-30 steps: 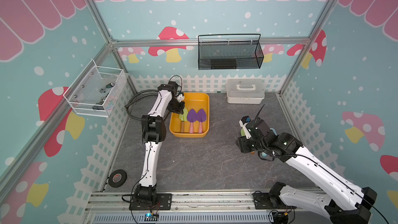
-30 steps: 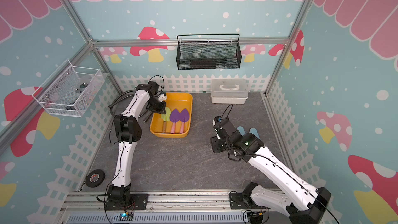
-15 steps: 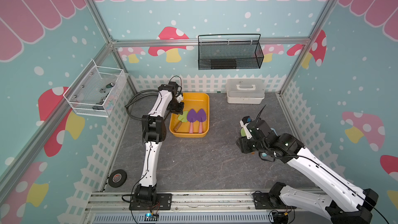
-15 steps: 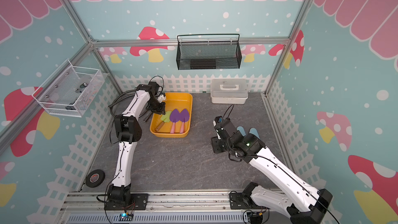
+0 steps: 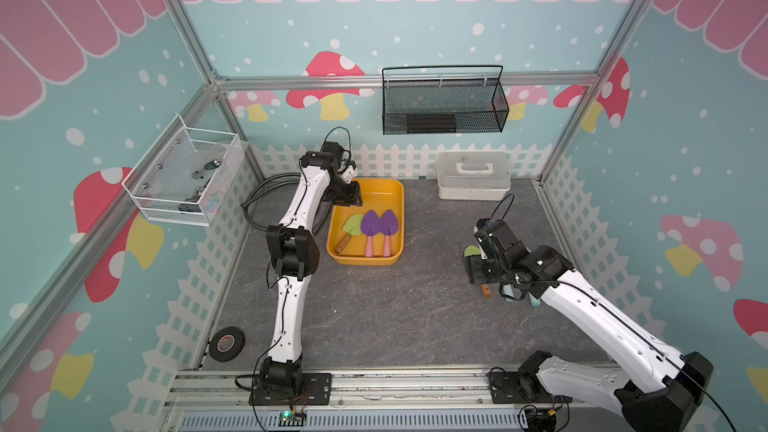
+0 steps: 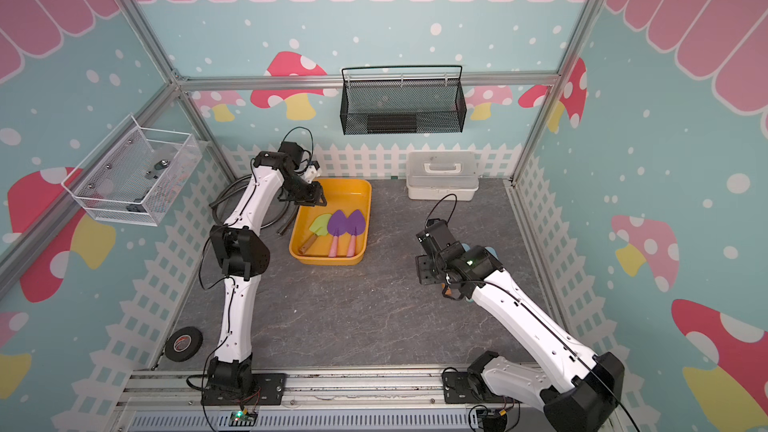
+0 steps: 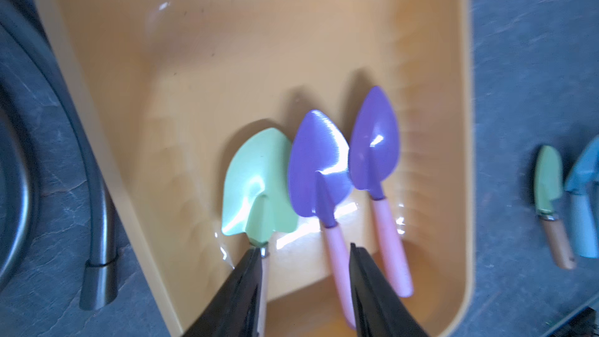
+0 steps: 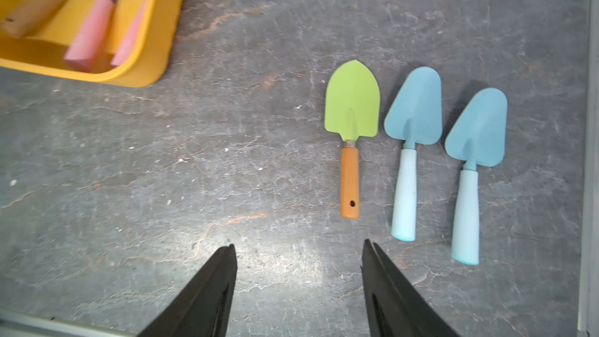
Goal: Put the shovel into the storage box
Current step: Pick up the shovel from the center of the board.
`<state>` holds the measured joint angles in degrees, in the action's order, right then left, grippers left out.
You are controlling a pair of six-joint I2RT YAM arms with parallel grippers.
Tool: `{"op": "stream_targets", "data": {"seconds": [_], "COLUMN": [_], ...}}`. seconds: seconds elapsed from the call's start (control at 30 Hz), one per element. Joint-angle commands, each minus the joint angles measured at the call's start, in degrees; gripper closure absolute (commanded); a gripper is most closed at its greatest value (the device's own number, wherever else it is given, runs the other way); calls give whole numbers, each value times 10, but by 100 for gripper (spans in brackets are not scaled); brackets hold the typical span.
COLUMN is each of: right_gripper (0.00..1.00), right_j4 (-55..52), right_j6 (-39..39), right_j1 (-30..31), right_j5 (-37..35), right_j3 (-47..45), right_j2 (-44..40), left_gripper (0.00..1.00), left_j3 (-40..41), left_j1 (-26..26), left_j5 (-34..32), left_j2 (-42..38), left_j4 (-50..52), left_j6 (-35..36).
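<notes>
Left gripper (image 7: 304,248): jaws apart, clamped on nothing, hanging over the upper-left corner of the box (image 5: 380,195). Box sits left of centre in both top views, on the grey table (image 5: 395,313), near the back fence (image 5: 395,160). Three shovels lie flat inside, blades toward the fence, crowded edge to edge: green shovel (image 7: 259,183) with wooden handle, angled; two purple shovels, both with pink handles. Right gripper (image 8: 299,244): jaws apart, empty, above bare table right of centre in the top views. Near it, well apart from the box, a row on the table, none touching: lime shovel (image 8: 351,105) with orange handle, blue shovel (image 8: 413,105), second blue shovel (image 8: 476,128). Arm hides most of this row in the top views.
</notes>
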<state>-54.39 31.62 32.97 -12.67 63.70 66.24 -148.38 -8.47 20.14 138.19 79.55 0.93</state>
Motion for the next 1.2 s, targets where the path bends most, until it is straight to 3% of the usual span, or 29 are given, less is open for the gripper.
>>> {"op": "stream_targets", "data": {"seconds": [0.0, 0.2, 0.3, 0.43, 0.57, 0.67, 0.83, 1.17], "right_gripper": [35, 35, 36, 38, 40, 44, 48, 48], "right_j4": [1, 57, 82, 105, 119, 134, 155, 184], "right_j6": [-29, -51, -55, -58, -60, -65, -70, -70], "right_j1": [-34, -92, -108, -117, -126, -138, -154, -166], "right_j5": [2, 49, 68, 77, 79, 91, 107, 113], "right_j3": [-4, -33, -51, -67, -77, -92, -112, -138], "right_j2": [35, 105, 130, 156, 170, 178, 194, 225], "left_gripper": [50, 49, 49, 48, 37, 33, 32, 32], "left_j3": [-17, 35, 88, 277, 495, 601, 709, 763], "left_j1": [-23, -64, -80, -92, -91, -91, -91, -91], "left_j5": [75, 102, 154, 298, 351, 360, 349, 342], "left_j2": [-74, -137, -171, -261, -374, -427, -479, -509], "left_j4": [-13, -36, -79, -271, -525, -635, -723, -751], "left_j6": [-25, -56, -81, -167, -294, -352, -396, -407]}}
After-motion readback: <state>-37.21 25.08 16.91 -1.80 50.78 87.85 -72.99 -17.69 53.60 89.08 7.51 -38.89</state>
